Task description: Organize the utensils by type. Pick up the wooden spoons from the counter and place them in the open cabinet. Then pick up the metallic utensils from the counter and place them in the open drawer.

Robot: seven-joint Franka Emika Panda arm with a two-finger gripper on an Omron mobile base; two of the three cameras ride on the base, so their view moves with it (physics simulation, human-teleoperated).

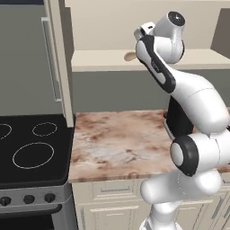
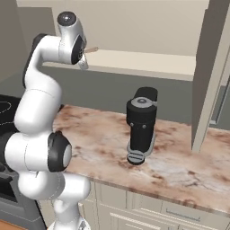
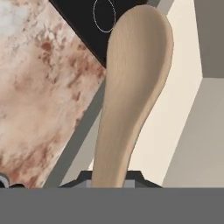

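Observation:
A pale tan wooden spoon stands between my fingers, and my gripper is shut on its handle. Its oval bowl points away from the hand. The arm is raised to the open cabinet's cream shelf. The spoon's bowl shows at the shelf's front edge, just left of the hand. From the right, the gripper is at the shelf's left end with the spoon poking out over the shelf. The metallic utensils and the open drawer are out of view.
Below the shelf lies a marbled worktop with a black upright appliance standing on it. A black stove top adjoins the worktop on the left. A tall cream panel stands at the right.

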